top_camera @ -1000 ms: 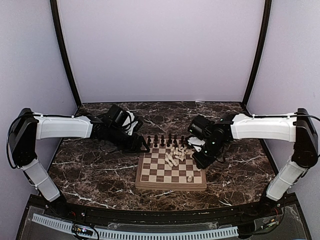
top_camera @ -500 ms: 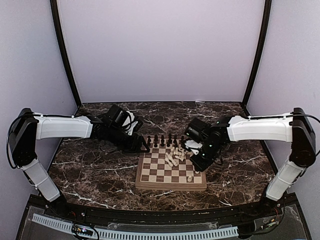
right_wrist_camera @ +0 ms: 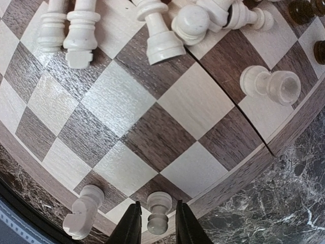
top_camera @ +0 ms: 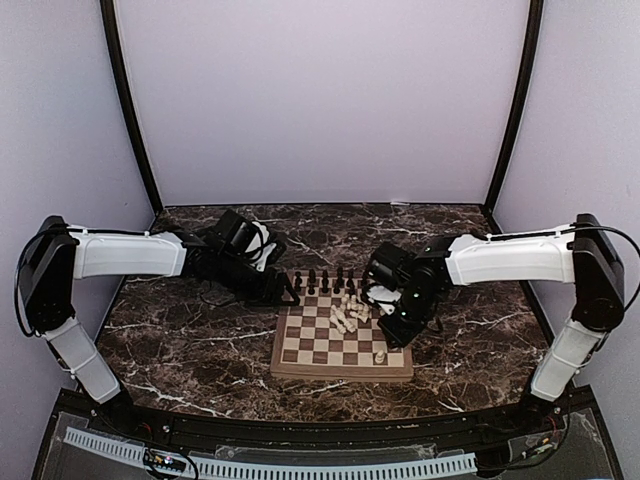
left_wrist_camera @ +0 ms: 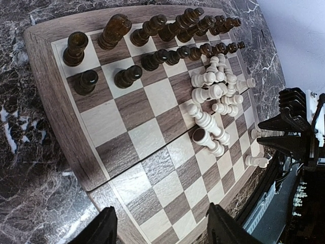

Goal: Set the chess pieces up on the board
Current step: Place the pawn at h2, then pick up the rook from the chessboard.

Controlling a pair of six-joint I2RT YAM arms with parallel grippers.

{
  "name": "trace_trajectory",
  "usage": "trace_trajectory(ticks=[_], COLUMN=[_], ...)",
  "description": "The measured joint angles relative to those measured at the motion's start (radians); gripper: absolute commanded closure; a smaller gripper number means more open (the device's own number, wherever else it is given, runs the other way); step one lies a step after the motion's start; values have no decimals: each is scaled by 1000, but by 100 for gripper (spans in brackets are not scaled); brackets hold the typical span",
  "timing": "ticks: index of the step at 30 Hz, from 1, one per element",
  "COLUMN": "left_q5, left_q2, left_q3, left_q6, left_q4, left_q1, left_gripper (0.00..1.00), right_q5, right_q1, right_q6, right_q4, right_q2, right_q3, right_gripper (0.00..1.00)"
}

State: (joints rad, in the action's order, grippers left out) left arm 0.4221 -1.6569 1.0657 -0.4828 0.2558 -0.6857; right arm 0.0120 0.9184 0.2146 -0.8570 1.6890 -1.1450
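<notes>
The board lies mid-table. Dark pieces stand in its two far rows, seen close in the left wrist view. Cream pieces lie tumbled in a pile near the middle. One cream piece stands near the front right corner. My right gripper is partly open around a cream pawn, base down, just above the board's right edge. My left gripper is open and empty, jaws wide over the board's left edge.
Dark marble tabletop surrounds the board. One cream pawn stands upright near the board's edge. Purple walls close in the back and sides.
My right gripper has come down a little over the board's right edge, with the pawn between its jaws. The left arm has not moved.
</notes>
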Motion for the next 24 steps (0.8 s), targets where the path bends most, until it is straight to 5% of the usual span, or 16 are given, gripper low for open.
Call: trace_trajectory(ticks=[13, 24], left_q5=[0, -4], left_q2=[-2, -2], left_q3=[1, 67], left_q6=[1, 20], left_q4=[2, 31], left_q1=[0, 0], left_gripper=[37, 40], right_q5=[23, 34], right_q1=[-31, -153], right_q6=[7, -6], right_q4=[-81, -62], right_q2=[2, 97], right_q3=[-275, -289], right_gripper=[69, 72])
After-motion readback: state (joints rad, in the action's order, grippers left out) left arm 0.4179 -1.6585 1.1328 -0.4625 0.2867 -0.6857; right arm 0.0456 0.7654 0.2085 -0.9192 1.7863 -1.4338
